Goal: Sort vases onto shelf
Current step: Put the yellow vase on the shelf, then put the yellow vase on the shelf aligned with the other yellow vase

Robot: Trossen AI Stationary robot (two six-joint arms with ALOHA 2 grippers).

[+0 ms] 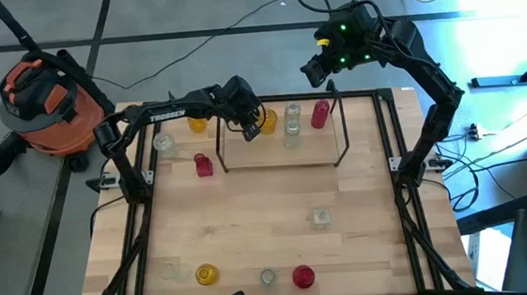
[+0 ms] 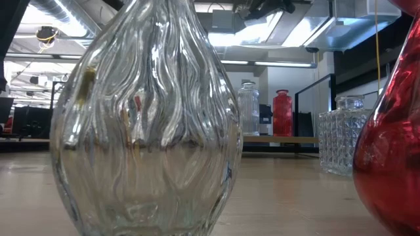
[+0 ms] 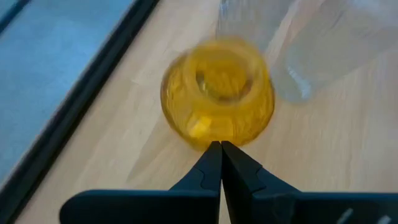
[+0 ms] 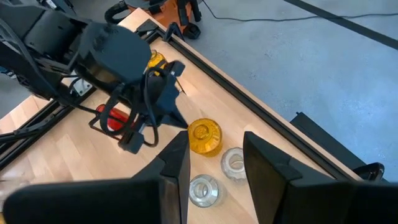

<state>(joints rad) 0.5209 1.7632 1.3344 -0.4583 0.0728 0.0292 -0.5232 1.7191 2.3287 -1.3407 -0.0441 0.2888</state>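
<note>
The shelf (image 1: pixel 246 161) is a light-wood board in a black wire frame near the table's far edge. On it stand a yellow vase (image 1: pixel 267 121), two clear vases (image 1: pixel 291 115) and a red vase (image 1: pixel 320 115). My left gripper (image 3: pixel 221 146) is shut, its tips right at the yellow vase's (image 3: pixel 217 93) side, toward the table's left. My right gripper (image 4: pixel 216 140) is open and raised above the shelf's far right corner (image 1: pixel 314 71), touching nothing. Other vases stand loose on the table. My left gripper has its shut fingertips (image 3: pixel 214 152) at the lower side wall (image 3: pixel 208 138) of the yellow vase, coming slanting down from the table's left. Whether they touch the glass, I cannot tell. The vase stands upright on the shelf board.
Left of the shelf stand a yellow vase (image 1: pixel 196 124), a clear one (image 1: pixel 162 141) and a red one (image 1: pixel 204 163). A clear square jar (image 1: pixel 321 218) sits mid-table. Along the near edge: yellow (image 1: pixel 206 274), clear (image 1: pixel 268 277), red (image 1: pixel 303 276). Black rails frame the table.
</note>
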